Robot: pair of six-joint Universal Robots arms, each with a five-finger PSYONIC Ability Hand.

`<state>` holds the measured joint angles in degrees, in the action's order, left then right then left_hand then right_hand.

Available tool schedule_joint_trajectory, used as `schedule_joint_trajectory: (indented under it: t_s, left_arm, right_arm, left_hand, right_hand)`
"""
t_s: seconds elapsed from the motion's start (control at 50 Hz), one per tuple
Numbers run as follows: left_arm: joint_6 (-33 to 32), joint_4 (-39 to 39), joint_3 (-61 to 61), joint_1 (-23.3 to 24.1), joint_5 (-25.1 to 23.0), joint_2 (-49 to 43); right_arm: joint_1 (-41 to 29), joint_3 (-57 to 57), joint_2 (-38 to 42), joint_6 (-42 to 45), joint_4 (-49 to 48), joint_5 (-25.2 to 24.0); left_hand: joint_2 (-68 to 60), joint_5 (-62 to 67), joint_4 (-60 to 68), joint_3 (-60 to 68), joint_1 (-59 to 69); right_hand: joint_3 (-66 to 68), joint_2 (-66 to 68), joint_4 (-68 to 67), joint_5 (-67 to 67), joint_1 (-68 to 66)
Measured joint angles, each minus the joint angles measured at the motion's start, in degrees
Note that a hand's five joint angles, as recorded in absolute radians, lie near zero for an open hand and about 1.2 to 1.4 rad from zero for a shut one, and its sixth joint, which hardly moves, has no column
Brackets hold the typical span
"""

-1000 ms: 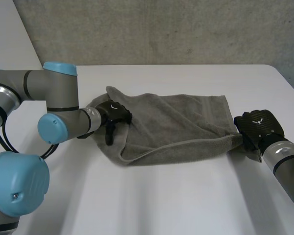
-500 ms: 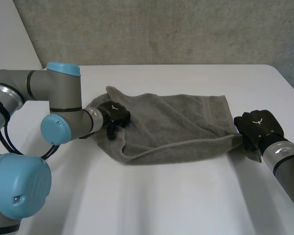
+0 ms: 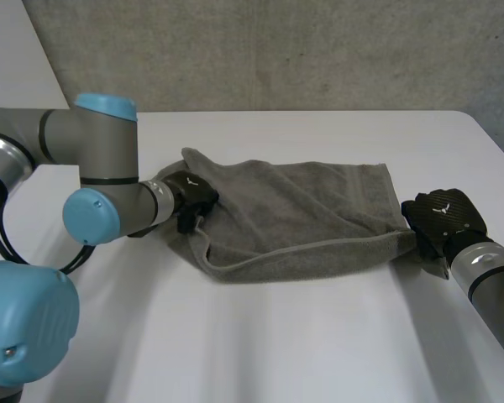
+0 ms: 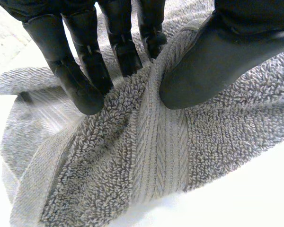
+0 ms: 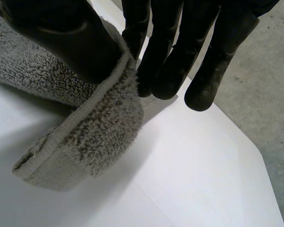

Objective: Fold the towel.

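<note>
A grey towel [image 3: 302, 218] lies loosely doubled across the middle of the head view on the white table [image 3: 277, 344], its long folded edge curving along the lower side and a grey concrete wall [image 3: 277, 50] running across the top of the frame. The left hand [image 3: 191, 195] sits at the towel's left end, left of centre in the frame. In the left wrist view its fingers [image 4: 80, 80] press down on one side of a raised ridge of terry cloth while the thumb [image 4: 213, 66] bears on the other side, so the ridge is pinched between them. The right hand [image 3: 441, 220] is at the towel's right end, near the right edge of the frame and low to the table. In the right wrist view its thumb [image 5: 61, 38] lies on top of the thick hemmed edge with the fingers [image 5: 165, 56] close behind it, clamping that end, which droops from the hand towards the table.
</note>
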<state>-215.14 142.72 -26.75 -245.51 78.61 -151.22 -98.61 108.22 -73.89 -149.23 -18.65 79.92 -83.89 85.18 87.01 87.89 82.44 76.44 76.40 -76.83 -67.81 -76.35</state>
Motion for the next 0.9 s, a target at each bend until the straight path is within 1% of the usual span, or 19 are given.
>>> schedule_joint_trajectory:
  t_s: [0.1, 0.16, 0.2, 0.24, 0.3, 0.34, 0.38, 0.4, 0.46, 0.56, 0.6, 0.68, 0.76, 0.82, 0.9]
  left_arm:
    - [1.6, 0.1, -4.0, -0.9, -0.2, 4.9]
    - [3.9, 1.0, -8.0, -2.0, -0.4, 9.5]
    - [5.7, 2.2, -11.1, -2.7, -0.6, 13.0]
    - [8.4, 4.7, -15.9, -3.8, -0.8, 18.4]
    - [10.8, 7.8, -20.9, -4.9, -0.9, 24.0]
    - [12.5, 10.9, -25.2, -6.0, -0.9, 28.9]
    - [14.7, 15.3, -31.2, -7.8, -0.9, 35.9]
    - [15.1, 16.1, -32.3, -8.1, -0.8, 37.2]
    - [17.8, 21.2, -39.3, -10.7, -0.8, 45.9]
    - [22.0, 25.3, -46.3, -14.7, -0.8, 55.3]
    - [23.5, 26.0, -48.2, -16.0, -0.9, 57.4]
    - [25.2, 26.3, -50.6, -17.4, -1.0, 58.9]
    - [25.9, 26.4, -52.6, -17.9, -0.9, 57.3]
    - [25.8, 26.5, -52.9, -17.6, -0.6, 53.3]
    - [25.3, 26.8, -50.4, -16.8, 0.0, 44.4]
  right_arm:
    - [0.1, -0.7, -1.3, 0.0, 0.5, 0.1]
    - [0.1, -1.7, -3.9, -0.1, 1.4, 0.2]
    - [0.1, -2.6, -6.1, -0.1, 2.6, 0.2]
    - [0.1, -4.6, -9.2, -0.1, 5.0, 0.1]
    - [0.1, -7.2, -11.6, -0.1, 8.5, 0.0]
    - [0.1, -10.0, -13.0, -0.2, 12.3, -0.4]
    - [0.1, -14.0, -14.2, -0.2, 17.8, -1.3]
    - [0.2, -15.2, -14.5, -0.1, 19.4, -1.6]
    - [0.2, -21.9, -15.4, 0.0, 27.7, -3.4]
    - [0.2, -32.2, -15.4, 1.5, 38.3, -5.5]
    - [0.2, -35.7, -15.1, 2.6, 41.6, -6.0]
    - [0.0, -40.9, -13.1, 5.3, 46.3, -6.3]
    - [-1.0, -44.5, -9.0, 8.6, 49.3, -6.0]
    - [-2.8, -45.8, -5.5, 10.9, 49.8, -5.4]
    - [-6.1, -47.5, 1.1, 14.3, 49.3, -3.6]
  left_hand:
    - [0.0, 0.1, 0.1, 0.3, 0.0]
    - [0.0, 0.1, 0.1, 0.4, 0.0]
    - [0.0, 0.1, 0.1, 0.4, 0.0]
    - [-0.1, 0.1, 0.1, 0.4, 0.0]
    - [-0.1, 0.1, 0.1, 0.5, 0.0]
    - [-0.1, 0.1, 0.1, 0.5, 0.0]
    - [-0.1, 0.1, 0.1, 0.5, 0.0]
    - [-0.1, 0.1, 0.1, 0.5, 0.0]
    - [-0.1, 0.1, 0.1, 0.5, 0.1]
    - [-0.1, 0.1, 0.1, 0.6, 0.2]
    - [-0.1, 0.1, 0.1, 0.6, 0.2]
    - [-0.1, 0.1, 0.1, 0.6, 0.2]
    - [-0.4, 0.1, 0.1, 0.6, 0.2]
    - [-0.6, 0.1, 0.1, 0.6, 0.2]
    - [-0.6, 0.1, 0.1, 0.7, 0.2]
  right_hand:
    - [0.0, 0.0, 0.0, 0.0, 0.0]
    - [0.0, 0.0, 0.0, 0.0, 0.0]
    - [0.0, 0.0, 0.0, 0.0, 0.0]
    - [0.0, 0.0, 0.0, 0.0, 0.0]
    - [0.0, 0.0, 0.0, 0.0, 0.0]
    - [0.1, 0.0, 0.0, 0.0, 0.0]
    - [0.6, 0.0, 0.0, 0.0, 0.0]
    - [0.6, 0.0, 0.0, 0.0, 0.0]
    - [0.6, 0.0, 0.0, 0.0, 0.0]
    - [0.6, 0.0, 0.0, 0.0, 0.0]
    - [0.6, 0.0, 0.0, 0.0, 0.0]
    - [0.6, 0.0, 0.0, 0.0, 0.0]
    - [0.6, 0.0, 0.0, 0.0, 0.0]
    - [0.6, 0.0, 0.0, 0.0, 0.0]
    - [0.6, 0.0, 0.0, 0.0, 0.0]
